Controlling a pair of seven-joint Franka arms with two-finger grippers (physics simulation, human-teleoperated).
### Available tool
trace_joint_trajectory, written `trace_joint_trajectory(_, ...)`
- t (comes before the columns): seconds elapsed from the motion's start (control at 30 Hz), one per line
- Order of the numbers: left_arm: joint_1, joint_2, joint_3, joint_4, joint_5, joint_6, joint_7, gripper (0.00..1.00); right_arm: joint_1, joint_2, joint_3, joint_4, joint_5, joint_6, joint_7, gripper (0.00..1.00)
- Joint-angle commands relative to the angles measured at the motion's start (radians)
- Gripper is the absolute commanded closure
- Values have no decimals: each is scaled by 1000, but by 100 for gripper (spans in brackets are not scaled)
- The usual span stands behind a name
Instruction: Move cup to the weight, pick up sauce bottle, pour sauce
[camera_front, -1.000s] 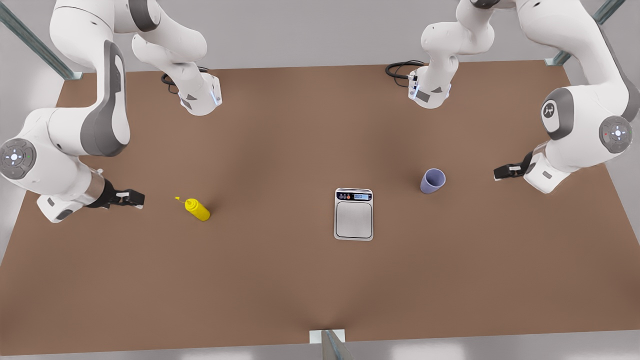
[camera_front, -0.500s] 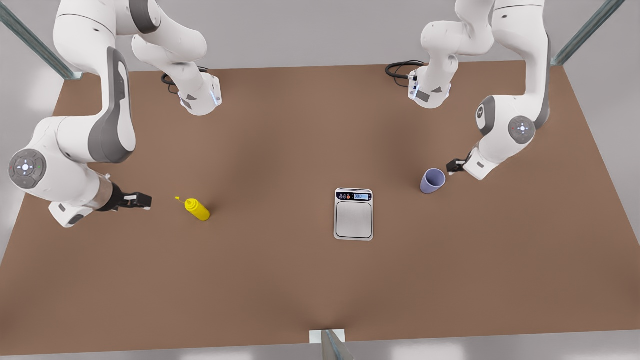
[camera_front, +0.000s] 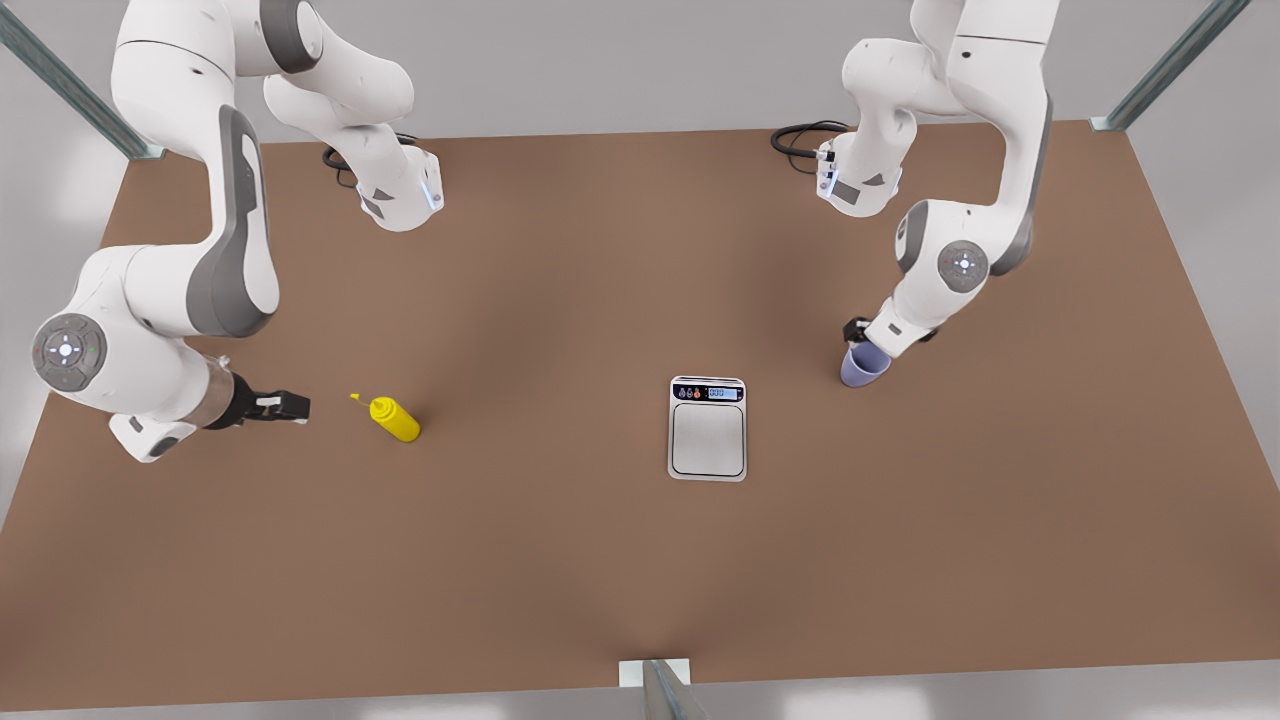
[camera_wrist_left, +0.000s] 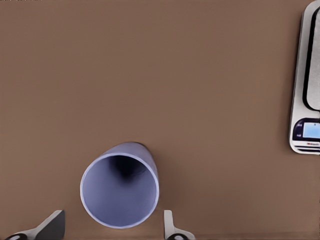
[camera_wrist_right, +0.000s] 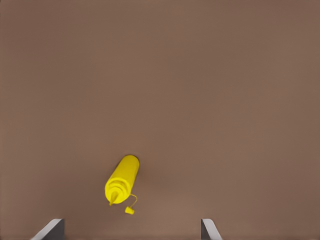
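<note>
The pale lavender cup (camera_front: 862, 369) stands upright on the brown table, to the front view's right of the weight (camera_front: 708, 428), a flat silver scale. My left gripper (camera_front: 857, 334) hovers at the cup's rim. In the left wrist view it (camera_wrist_left: 111, 226) is open, a fingertip on either side of the cup (camera_wrist_left: 120, 185), with the weight (camera_wrist_left: 307, 100) off to one side. The yellow sauce bottle (camera_front: 397, 418) stands on the front view's left. My right gripper (camera_front: 291, 405) is beside it, a short gap away. It (camera_wrist_right: 131, 229) is open, and the sauce bottle (camera_wrist_right: 122, 177) lies ahead of its fingers.
Both arm bases (camera_front: 400, 195) (camera_front: 860, 185) sit at the table's far edge with black cables (camera_front: 800, 135) beside them. A metal bracket (camera_front: 655, 675) is at the middle of the near edge. Bare brown table (camera_front: 560, 560) surrounds the weight.
My left gripper swung in from the front view's right and now straddles the cup. My right gripper crept slightly toward the sauce bottle. Cup, weight and bottle have not moved.
</note>
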Motion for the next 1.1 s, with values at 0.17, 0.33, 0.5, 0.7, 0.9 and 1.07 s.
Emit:
trace_joint_trajectory(0.17,77,51,39,50,3,-12,15,0,-1,9,0,2,0,0,0,0)
trace_joint_trajectory(0.33,77,74,57,52,3,-14,16,0,-1,11,0,2,0,8,0,0)
trace_joint_trajectory(0.5,76,87,56,52,3,-12,16,0,1,17,0,2,0,9,-2,0)
trace_joint_trajectory(0.7,74,110,54,48,3,-3,16,9,-56,14,0,-70,-2,89,-502,0)
trace_joint_trajectory(0.9,67,156,53,41,2,46,15,40,-303,58,1,-215,362,195,-1451,0)
trace_joint_trajectory(1.07,67,179,47,28,-4,84,13,71,-441,138,1,-423,765,178,-2037,0)
